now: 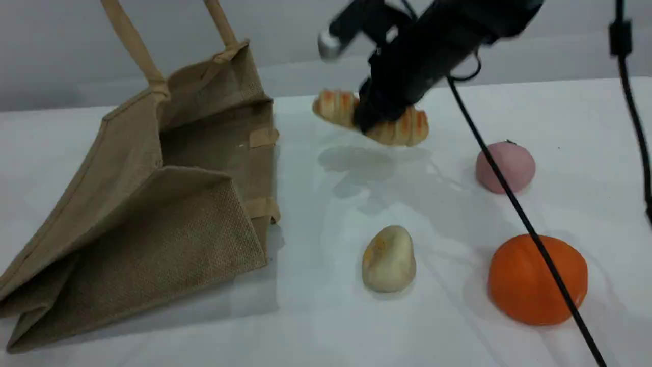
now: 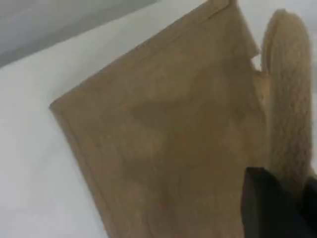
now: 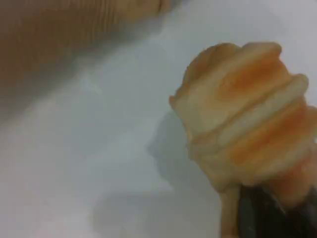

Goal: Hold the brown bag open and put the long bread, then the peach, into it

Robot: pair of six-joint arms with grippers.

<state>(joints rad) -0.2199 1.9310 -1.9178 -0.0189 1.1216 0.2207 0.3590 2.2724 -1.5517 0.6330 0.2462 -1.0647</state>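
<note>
In the scene view, the right gripper (image 1: 374,120) comes from the top edge and is clamped around the middle of the long bread (image 1: 402,130). The loaf hangs above the white table (image 1: 326,326), with its shadow below it. The brown bag (image 1: 153,214) lies at about 9 o'clock from the loaf, well apart, with its mouth turned toward the loaf and one beige handle (image 1: 133,43) pulled up out of the top edge. The peach (image 1: 512,165) sits at 3 o'clock from the loaf, the pale egg-shaped lump (image 1: 389,260) at 6 o'clock, and the orange ball (image 1: 535,280) at about 5 o'clock. A black cable (image 1: 509,196) crosses in front of the peach and the orange ball. The left gripper itself is not seen in this view.

The left wrist view shows what the scene view hides: the dark fingertip (image 2: 270,206) of the left gripper, squeezed on the padded handle (image 2: 290,99), with the bag wall (image 2: 163,139) just behind it.

The right wrist view shows the ridged loaf (image 3: 247,114) from very near, at 12 o'clock above the dark fingertip (image 3: 262,215), which touches it. A blurred part of the bag (image 3: 59,34) is at 10 o'clock.
</note>
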